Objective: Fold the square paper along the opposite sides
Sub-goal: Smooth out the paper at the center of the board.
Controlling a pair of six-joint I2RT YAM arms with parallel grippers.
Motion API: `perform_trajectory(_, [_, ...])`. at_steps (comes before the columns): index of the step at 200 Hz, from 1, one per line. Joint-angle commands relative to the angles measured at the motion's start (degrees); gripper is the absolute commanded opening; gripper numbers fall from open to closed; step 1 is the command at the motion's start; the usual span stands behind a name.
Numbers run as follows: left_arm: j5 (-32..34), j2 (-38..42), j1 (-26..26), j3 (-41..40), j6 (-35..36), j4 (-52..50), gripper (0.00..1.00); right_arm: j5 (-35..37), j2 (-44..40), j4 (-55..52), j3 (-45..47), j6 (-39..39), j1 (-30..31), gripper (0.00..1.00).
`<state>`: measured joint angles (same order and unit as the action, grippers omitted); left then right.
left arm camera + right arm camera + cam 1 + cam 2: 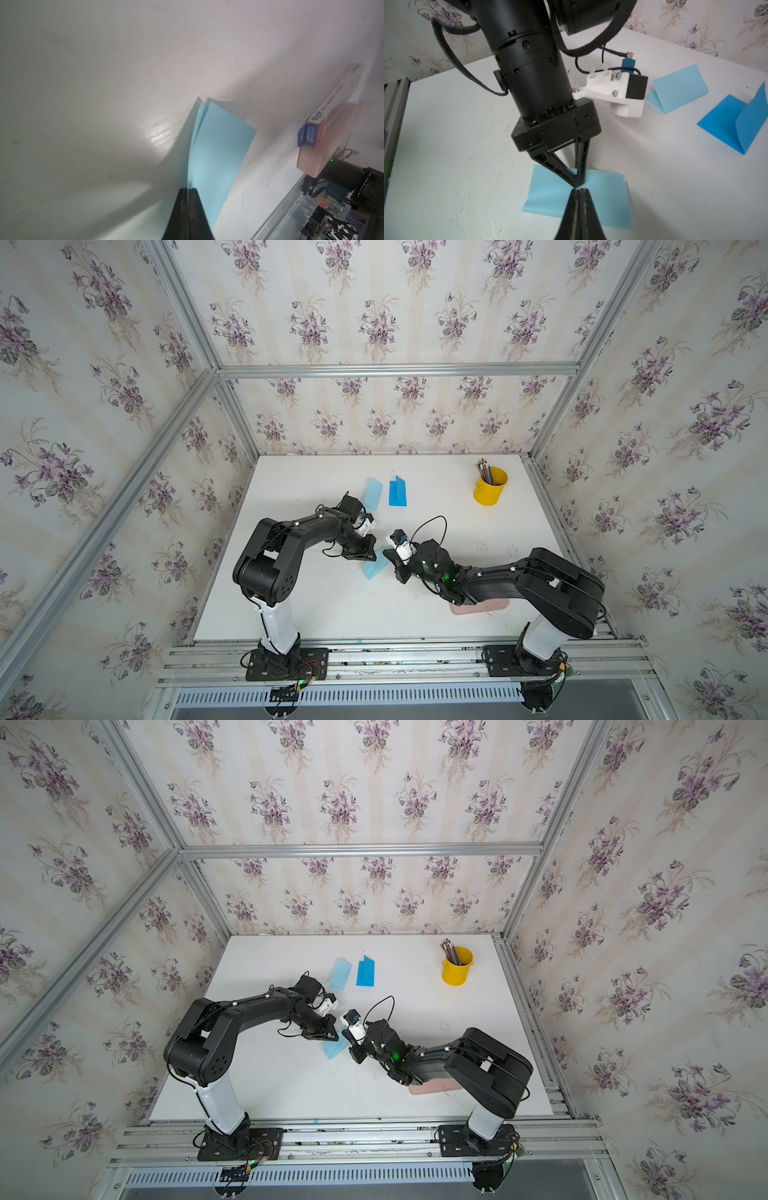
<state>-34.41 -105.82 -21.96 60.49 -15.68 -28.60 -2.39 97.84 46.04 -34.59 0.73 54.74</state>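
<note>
The left end effector (578, 184) clamps the folded light-blue square paper (374, 569), which trails toward seven o'clock. The right end effector (579, 191), jaws together, meets it from three o'clock.

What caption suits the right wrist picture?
Left end effector and right end effector, both shut, meet over folded blue paper.
</note>
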Motion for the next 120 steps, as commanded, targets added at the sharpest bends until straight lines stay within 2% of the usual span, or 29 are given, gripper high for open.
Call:
perform_trajectory(1, [0.56, 0.61, 0.03, -1.1, -1.39, 2.67, 0.0, -1.21, 2.6, 1.45, -1.44, 0.62, 0.16, 0.0])
perform_trajectory(120, [-0.77, 1.67, 0.25, -3.89, -1.64, 6.19, 0.0, 0.1, 13.24, 1.83, -5.11, -1.7, 0.63, 0.0])
